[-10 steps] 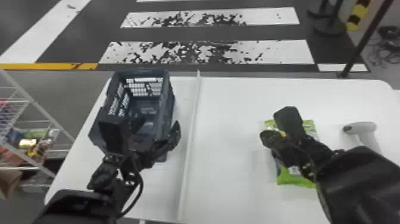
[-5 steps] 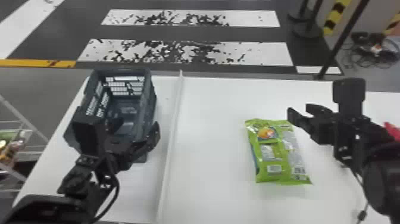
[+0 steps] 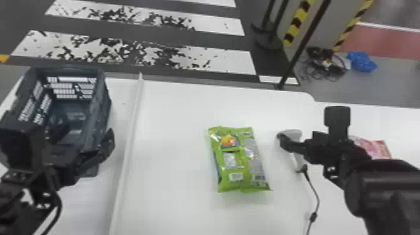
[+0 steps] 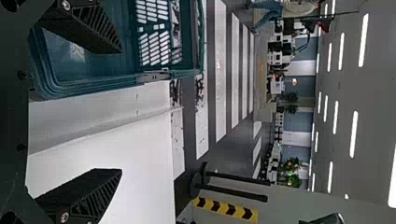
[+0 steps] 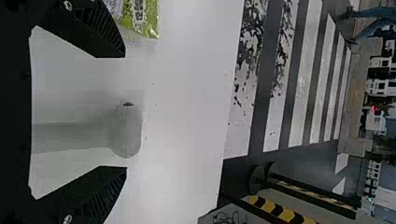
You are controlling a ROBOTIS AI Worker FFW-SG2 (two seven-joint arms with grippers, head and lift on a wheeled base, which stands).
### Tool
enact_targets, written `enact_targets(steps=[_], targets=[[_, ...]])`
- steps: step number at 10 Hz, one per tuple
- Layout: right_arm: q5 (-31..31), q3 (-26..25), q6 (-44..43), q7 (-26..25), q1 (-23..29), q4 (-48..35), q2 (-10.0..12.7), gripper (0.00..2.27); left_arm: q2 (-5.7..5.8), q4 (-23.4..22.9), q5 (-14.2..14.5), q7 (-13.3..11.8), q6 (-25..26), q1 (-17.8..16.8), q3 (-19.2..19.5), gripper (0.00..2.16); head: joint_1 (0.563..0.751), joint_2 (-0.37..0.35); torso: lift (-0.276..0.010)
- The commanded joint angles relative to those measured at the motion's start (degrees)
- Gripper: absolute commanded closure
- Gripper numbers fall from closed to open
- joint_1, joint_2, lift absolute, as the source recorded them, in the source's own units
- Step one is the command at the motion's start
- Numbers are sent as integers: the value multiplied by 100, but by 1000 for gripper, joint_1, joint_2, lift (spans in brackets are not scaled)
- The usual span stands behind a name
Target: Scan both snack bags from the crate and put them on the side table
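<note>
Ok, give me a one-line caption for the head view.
Green snack bag on the white table, between the crate and the scanner, with the right gripper near the scanner.

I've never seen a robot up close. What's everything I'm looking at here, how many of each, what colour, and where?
Crate: 1, dark blue-green, table's left side
Snack bag: 1, green, mid-table
Scanner: 1, pale grey, right of the bag
Cable: 1, black, from the scanner
Packet: 1, pink, partly behind the right arm
Divider strip: 1, white, between crate and bag
Table: white, beneath these
Crossing stripes: several, white, floor beyond
Striped bands: 2, yellow-black, background
Bundle: 1, blue, floor behind
Ceiling lights: several, white, overhead
Arms: 2, black, left and right
Left tool: 1, black, by the crate
Right tool: 1, black, by the scanner
</note>
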Motion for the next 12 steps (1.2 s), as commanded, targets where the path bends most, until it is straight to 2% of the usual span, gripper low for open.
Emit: enact_targets(steps=[1, 3, 4, 5, 6, 7, 8, 9, 11, 12], targets=[[34, 36, -217, -7, -9, 429, -102, 66, 0, 5, 6, 0, 0, 0, -9, 87, 695, -201, -87], [69, 194, -287, 11, -246, 1026, -199, 90, 18, 5, 24, 0, 0, 0, -17, 87, 695, -220, -87], [87, 265, -305, 72, -343, 1264, -217, 215, 27, 5, 24, 0, 0, 0, -17, 87, 695, -227, -87], [175, 335, -287, 72, -483, 1466, -225, 454, 35, 5, 33, 0, 0, 0, -17, 87, 695, -228, -87], [280, 361, -252, 134, -580, 1589, -243, 1042, 53, 14, 42, 0, 0, 0, -9, 87, 695, -228, -87], [298, 397, -94, 116, -642, 1624, -243, 1926, 53, 5, 50, 0, 0, 0, -9, 87, 695, -230, -87], [307, 423, -58, 90, -642, 1615, -243, 2128, 53, 5, 50, 0, 17, 0, -9, 87, 695, -231, -87], [315, 423, -6, 90, -642, 1598, -252, 2246, 53, 5, 50, 0, 17, -9, -9, 87, 695, -233, -87], [324, 414, 100, 90, -580, 1413, -261, 2246, 53, 14, 42, 0, 35, -17, -9, 87, 695, -234, -87], [307, 326, 346, 63, -387, 947, -243, 2246, 53, 23, 42, 0, 35, -26, 0, 87, 695, -234, -87]])
